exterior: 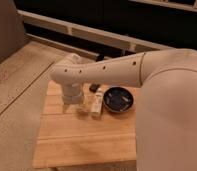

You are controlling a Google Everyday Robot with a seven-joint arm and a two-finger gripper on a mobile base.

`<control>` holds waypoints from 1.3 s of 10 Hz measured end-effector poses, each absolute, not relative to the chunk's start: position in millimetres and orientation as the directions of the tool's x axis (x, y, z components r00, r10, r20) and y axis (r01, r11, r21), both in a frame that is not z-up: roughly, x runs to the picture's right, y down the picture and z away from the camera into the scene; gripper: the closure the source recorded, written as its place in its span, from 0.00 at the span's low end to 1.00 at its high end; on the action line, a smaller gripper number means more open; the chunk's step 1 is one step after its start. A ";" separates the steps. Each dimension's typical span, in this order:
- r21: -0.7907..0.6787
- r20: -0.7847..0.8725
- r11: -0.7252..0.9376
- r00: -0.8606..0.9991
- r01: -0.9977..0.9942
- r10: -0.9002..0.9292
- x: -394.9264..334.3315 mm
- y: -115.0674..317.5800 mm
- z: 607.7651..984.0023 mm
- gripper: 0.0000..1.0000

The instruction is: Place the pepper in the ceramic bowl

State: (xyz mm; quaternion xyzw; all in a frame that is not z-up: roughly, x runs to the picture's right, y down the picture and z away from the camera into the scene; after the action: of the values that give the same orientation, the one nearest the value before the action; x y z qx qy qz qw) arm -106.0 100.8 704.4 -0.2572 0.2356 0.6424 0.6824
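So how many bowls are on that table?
1: the ceramic bowl, far right on the table, beside the white tube. The gripper hangs left of it; the arm may hide more.

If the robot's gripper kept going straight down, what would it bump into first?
The gripper points down at the wooden table, right beside a pale cup. It would probably hit the tabletop first, or maybe clip the cup. Depth is hard to judge from here.

Wooden table, speckled floor, dark railing

Ceramic bowl: dark, glossy, round, shallow, upright; hand near, to its left.
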 end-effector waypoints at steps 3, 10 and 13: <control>-0.032 -0.580 0.006 0.023 -0.999 0.814 -106.0 61.2 726.2 0.35; -0.132 -0.426 0.057 0.109 -0.990 0.898 -93.2 -10.3 750.7 0.35; -0.129 -0.430 0.068 0.117 -0.989 0.895 -90.7 -11.3 751.3 0.35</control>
State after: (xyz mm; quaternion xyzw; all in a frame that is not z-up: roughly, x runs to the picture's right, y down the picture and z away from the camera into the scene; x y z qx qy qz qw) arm -90.7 -11.3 751.3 -0.1974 0.1194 0.6535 0.7209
